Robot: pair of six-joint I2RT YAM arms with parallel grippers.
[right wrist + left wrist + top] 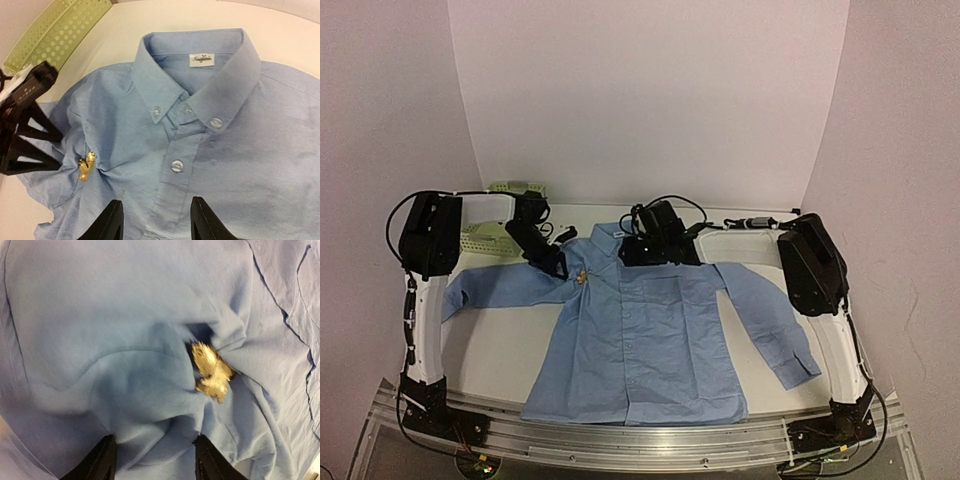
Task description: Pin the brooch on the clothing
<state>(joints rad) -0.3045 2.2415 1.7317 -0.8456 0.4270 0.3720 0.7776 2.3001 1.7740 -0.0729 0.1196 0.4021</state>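
Observation:
The clothing (640, 340) is a light blue collared shirt lying flat on the table, front side up. The brooch (582, 276) is a small golden-orange ornament sitting on the shirt's chest, left of the button placket, in puckered fabric (100, 315). My left gripper (552, 262) hovers just left of the brooch (212, 371), open (155, 442), with only wrinkled cloth below its fingers. My right gripper (658, 250) is over the collar, open (155, 207) above the placket. The right wrist view shows the brooch (86, 166) beside the left gripper's black fingers (30, 145).
A pale green mesh basket (490, 238) stands at the back left, behind the left arm, and also shows in the right wrist view as the basket (65, 35). The shirt's sleeves spread out toward both arm bases. White walls close in the table.

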